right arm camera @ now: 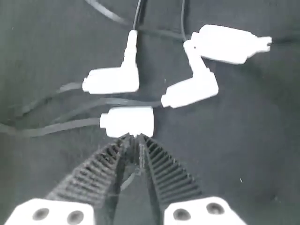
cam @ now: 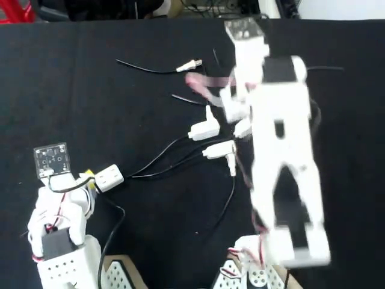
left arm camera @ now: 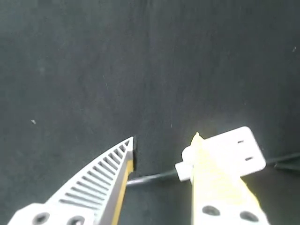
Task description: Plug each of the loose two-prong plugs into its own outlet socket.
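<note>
Right wrist view: right end effector (right arm camera: pixel 135 139) is pressed together at a white connector (right arm camera: pixel 127 122). Left wrist view: left end effector (left arm camera: pixel 164 138) is held spread beside an outlet socket (left arm camera: pixel 239 149).

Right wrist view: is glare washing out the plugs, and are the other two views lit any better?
Right wrist view: yes, the white plugs glare against the black cloth, and their faces look featureless. Left wrist view: the light is even, and the outlet socket shows both slots plainly. High view: the right arm and the plugs glare white, and no shadows can be made out on the cloth.
</note>
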